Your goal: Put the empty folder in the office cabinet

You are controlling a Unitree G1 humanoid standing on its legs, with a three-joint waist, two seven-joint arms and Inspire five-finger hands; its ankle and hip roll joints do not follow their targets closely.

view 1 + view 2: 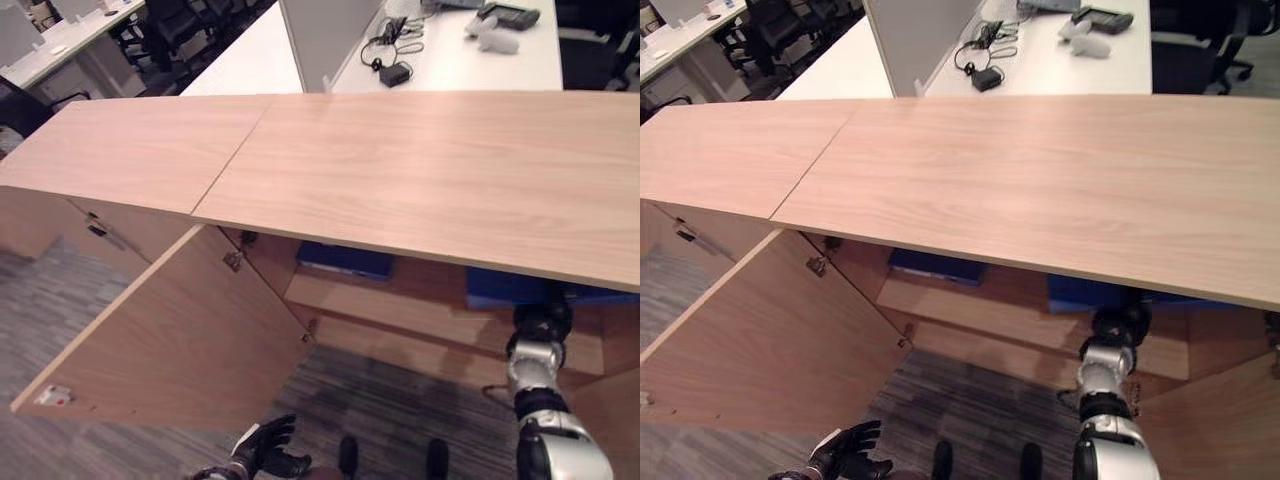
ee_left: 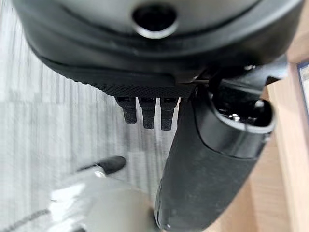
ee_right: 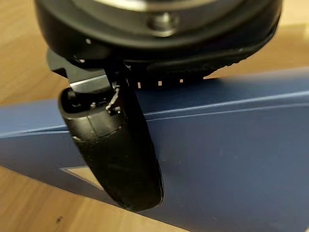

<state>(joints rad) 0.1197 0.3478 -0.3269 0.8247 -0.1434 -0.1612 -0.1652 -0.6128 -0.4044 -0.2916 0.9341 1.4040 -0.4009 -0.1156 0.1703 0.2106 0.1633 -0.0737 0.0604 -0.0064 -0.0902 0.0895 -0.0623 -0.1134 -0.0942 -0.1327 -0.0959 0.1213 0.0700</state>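
Left eye view: long wood-grain cabinet (image 1: 420, 170) with a smooth flat top, seam running across it toward the left end, door (image 1: 170, 340) swung wide open below the front edge on small metal hinges. Inside, on the shelf under the top's front edge, a flat blue folder (image 1: 345, 260) lying near the hinge side, and a second blue folder (image 1: 520, 288) farther right, matte and hard-edged. Right hand (image 3: 120, 159) reaching into the cabinet, thumb laid against the blue folder's face in the right wrist view, fingers hidden behind it, so cannot tell whether curled or straight. Left hand (image 1: 265, 452) hanging low near the door's bottom corner, over the floor, fingers relaxed and slightly spread, holding nothing. Grey striped carpet (image 1: 400, 400) underfoot. Beyond the cabinet's back edge, white desks (image 1: 460, 60) with a black power adapter (image 1: 393, 72) and cables, dark office chairs (image 1: 170, 25) at the far left. No legible writing anywhere.
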